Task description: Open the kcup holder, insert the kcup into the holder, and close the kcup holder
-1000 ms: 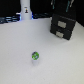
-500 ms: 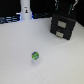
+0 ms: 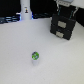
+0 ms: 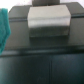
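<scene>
Exterior view shows the arm lower than in the two earlier pictures: the kcup point(image 3: 35, 56) sits alone on the white worktop point(image 3: 15, 47) exactly where it was, green top up, well apart from everything else; the holder point(image 3: 63, 25) stands at the back toward the exterior view's right, a black box with pale marks on its front, and the arm's grey-white claw hangs over its top, lower than a second ago; a white bottle-shaped thing point(image 3: 26, 8) stands at the back left. Wrist view is filled with dark, blurred surfaces and a grey block point(image 4: 48, 20), with a teal patch point(image 4: 4, 27) at one edge, so the camera is hard up against something, probably the holder. The claw itself shows in the exterior view, its fingers apart. My reading: the arm is moving down towards the holder on the opening step; the drawer does not look pulled out, and the pod's turn has not come.
</scene>
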Robot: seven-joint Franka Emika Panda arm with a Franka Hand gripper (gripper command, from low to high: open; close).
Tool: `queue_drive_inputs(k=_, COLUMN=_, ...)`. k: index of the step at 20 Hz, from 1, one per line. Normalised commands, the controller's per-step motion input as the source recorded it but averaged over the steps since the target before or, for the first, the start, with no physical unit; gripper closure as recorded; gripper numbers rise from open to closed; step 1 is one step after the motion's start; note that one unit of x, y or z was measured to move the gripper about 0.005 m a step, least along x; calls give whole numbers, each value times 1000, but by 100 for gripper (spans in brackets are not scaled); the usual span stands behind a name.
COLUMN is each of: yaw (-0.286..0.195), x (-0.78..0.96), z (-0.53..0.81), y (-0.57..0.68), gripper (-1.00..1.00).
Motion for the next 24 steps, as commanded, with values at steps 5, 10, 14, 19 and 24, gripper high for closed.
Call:
queue_drive_inputs(k=5, yaw=-31, x=-154, z=-427, y=155, gripper=-100)
queue_drive_inputs(k=10, yaw=-17, x=-314, z=-380, y=59, gripper=-100)
queue_drive_inputs(k=14, yaw=-3, x=-379, z=-362, y=23, gripper=-100)
queue_drive_inputs(k=19, yaw=-7, x=-380, z=-241, y=40, gripper=100)
queue_drive_inputs(k=24, yaw=-11, x=-269, z=-63, y=56, gripper=100)
